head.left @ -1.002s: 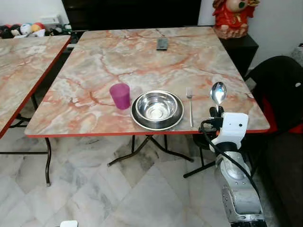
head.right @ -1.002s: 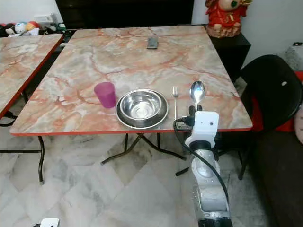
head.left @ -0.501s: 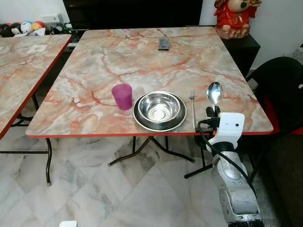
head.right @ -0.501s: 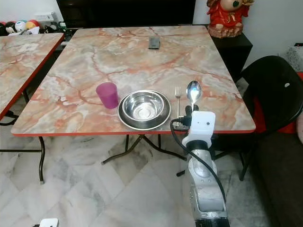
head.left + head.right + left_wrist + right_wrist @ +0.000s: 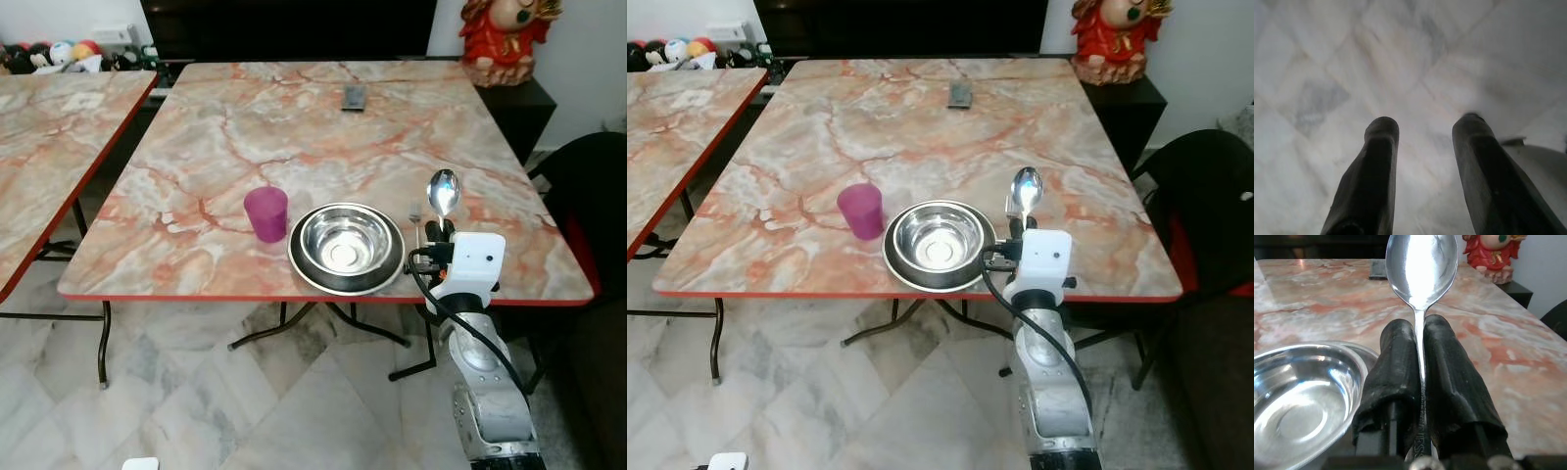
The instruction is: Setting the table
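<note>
My right gripper (image 5: 440,231) is shut on the handle of a steel spoon (image 5: 443,190), held level with its bowl forward, at the table's near edge. In the right wrist view the black fingers (image 5: 1397,374) clamp the spoon (image 5: 1421,264) between them. Just left of it a steel bowl (image 5: 346,245) sits on a plate, with a purple cup (image 5: 266,212) further left. A fork (image 5: 414,210) lies between bowl and gripper, mostly hidden by the gripper. The left gripper (image 5: 1425,125) hangs open over the floor.
The marble table (image 5: 245,147) has a red edge and a dark remote (image 5: 354,97) at its far side. A second table (image 5: 39,137) stands on the left. A black chair (image 5: 1205,196) and a red figurine (image 5: 1112,39) are on the right.
The view has shifted and drawn closer to the table. My right gripper with the spoon has come leftward, from right of the fork to over it, beside the bowl.
</note>
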{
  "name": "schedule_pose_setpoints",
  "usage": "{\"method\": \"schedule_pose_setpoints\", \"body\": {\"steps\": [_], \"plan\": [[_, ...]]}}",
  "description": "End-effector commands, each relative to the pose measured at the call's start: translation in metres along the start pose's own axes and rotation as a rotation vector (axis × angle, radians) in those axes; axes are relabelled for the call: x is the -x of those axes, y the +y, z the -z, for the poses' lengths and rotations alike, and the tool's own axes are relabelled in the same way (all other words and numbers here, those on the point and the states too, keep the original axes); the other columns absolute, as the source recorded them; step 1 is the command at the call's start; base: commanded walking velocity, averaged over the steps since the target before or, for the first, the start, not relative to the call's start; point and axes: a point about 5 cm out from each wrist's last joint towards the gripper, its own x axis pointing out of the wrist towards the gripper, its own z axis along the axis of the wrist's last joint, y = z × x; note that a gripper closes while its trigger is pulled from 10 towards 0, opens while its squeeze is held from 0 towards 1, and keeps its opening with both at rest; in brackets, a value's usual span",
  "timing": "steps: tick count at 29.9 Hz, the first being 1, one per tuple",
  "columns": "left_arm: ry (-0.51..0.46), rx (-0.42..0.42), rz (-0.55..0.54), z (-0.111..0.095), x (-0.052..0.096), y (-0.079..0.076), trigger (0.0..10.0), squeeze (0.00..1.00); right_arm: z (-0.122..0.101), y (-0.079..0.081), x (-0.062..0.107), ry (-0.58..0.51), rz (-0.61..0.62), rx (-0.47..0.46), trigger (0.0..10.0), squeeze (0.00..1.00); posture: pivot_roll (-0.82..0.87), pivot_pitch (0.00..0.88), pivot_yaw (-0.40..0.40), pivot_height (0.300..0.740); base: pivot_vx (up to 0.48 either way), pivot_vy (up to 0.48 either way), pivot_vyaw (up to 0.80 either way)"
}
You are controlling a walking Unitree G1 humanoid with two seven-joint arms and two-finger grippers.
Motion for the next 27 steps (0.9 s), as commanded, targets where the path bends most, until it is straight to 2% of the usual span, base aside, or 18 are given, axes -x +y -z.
{"method": "schedule_pose_setpoints", "body": {"steps": [1,15,22,27], "plan": [[0.020,0.007,0.002,0.005,0.001,-0.002,10.0,0.00,0.000,-0.007,0.000,0.000,0.019,0.008,10.0,0.00,-0.02,0.173,0.042,0.740,0.330,0.000,0.00],[0.018,0.009,0.004,0.005,0.001,-0.002,10.0,0.00,0.000,-0.009,-0.003,0.006,0.039,0.014,10.0,0.00,-0.02,0.175,0.043,0.740,0.335,0.000,0.00],[0.010,0.017,0.006,0.004,0.001,-0.002,10.0,0.00,0.000,-0.018,-0.006,0.016,0.083,0.039,10.0,0.00,-0.02,0.182,0.048,0.740,0.035,0.000,0.00],[0.011,0.017,0.013,0.004,0.001,-0.002,10.0,0.00,0.008,-0.038,-0.008,0.096,0.177,0.079,10.0,0.00,-0.02,0.184,0.056,0.740,0.000,0.000,0.00]]}}
